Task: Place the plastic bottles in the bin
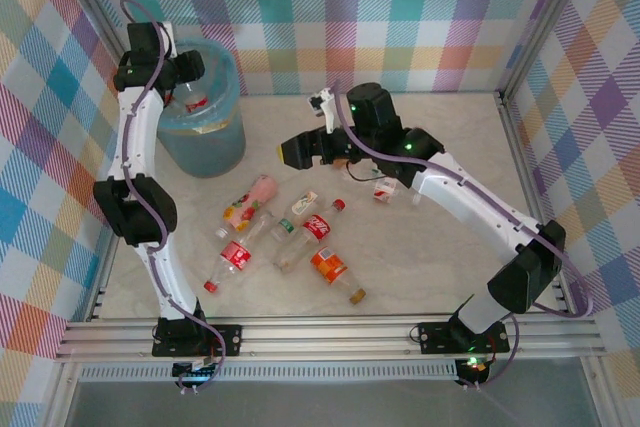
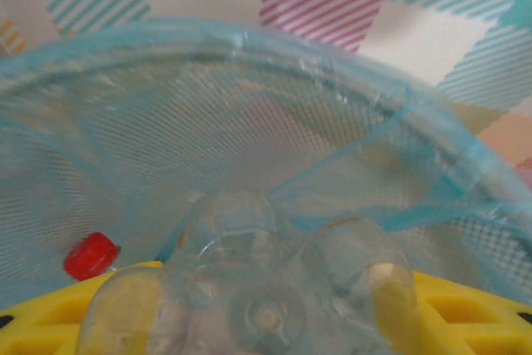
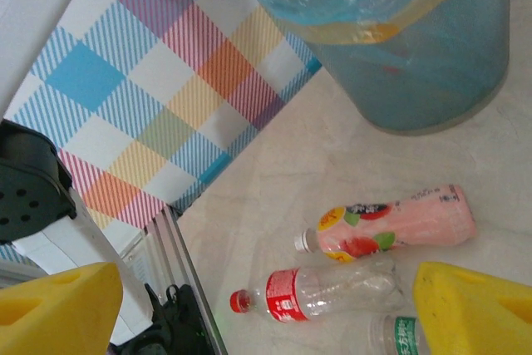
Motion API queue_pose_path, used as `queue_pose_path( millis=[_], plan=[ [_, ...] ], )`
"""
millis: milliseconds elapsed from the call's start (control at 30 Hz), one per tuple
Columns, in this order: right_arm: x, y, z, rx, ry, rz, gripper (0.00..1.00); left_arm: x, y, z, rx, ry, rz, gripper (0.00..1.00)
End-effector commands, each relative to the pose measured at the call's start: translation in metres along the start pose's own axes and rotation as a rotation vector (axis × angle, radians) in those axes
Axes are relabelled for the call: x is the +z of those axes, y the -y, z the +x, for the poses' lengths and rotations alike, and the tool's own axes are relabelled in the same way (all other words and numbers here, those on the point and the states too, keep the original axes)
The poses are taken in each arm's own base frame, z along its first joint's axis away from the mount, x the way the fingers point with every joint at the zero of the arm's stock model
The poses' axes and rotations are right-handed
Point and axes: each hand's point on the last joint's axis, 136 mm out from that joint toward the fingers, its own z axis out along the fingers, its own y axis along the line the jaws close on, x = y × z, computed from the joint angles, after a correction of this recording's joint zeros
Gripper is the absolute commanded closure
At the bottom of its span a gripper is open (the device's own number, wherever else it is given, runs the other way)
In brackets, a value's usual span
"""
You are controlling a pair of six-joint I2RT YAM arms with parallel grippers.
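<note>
Left wrist view puts us right over the bin (image 2: 332,57). The left claw (image 2: 266,326) is clamped on a clear bottle (image 2: 237,234), and the blue-bagged mouth of the bin gapes just beyond its fingers. Best play, I'd say: make sure the whole bottle sits inside the rim, then spread the fingers fully so it drops clean without snagging the bag. The bottle looks see-through and thin-walled, its dimpled base facing the lens.

Over to the right claw (image 3: 266,309), spread wide and holding nothing. A pink bottle (image 3: 391,226) and a red-labelled bottle (image 3: 320,293) lie on the table (image 3: 274,180) straight ahead of its fingers.
</note>
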Motion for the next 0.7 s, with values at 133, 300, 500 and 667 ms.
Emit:
queue_pose_path(
  millis=[133, 300, 500, 667],
  plan=[
    [0.005, -0.002, 0.006, 0.004, -0.016, -0.019, 0.1, 0.023, -0.001, 0.032, 0.061, -0.085, 0.038, 0.38],
    [0.007, 0.0, 0.007, 0.011, -0.023, -0.011, 0.09, 0.019, -0.002, 0.025, 0.054, -0.069, 0.025, 0.2],
    [0.003, 0.002, 0.004, -0.001, -0.023, 0.021, 0.09, -0.012, 0.004, -0.01, 0.046, 0.015, 0.025, 0.17],
    [-0.01, 0.008, 0.002, -0.045, -0.031, 0.104, 0.08, -0.057, 0.021, -0.044, 0.016, 0.114, 0.084, 0.17]
  ],
)
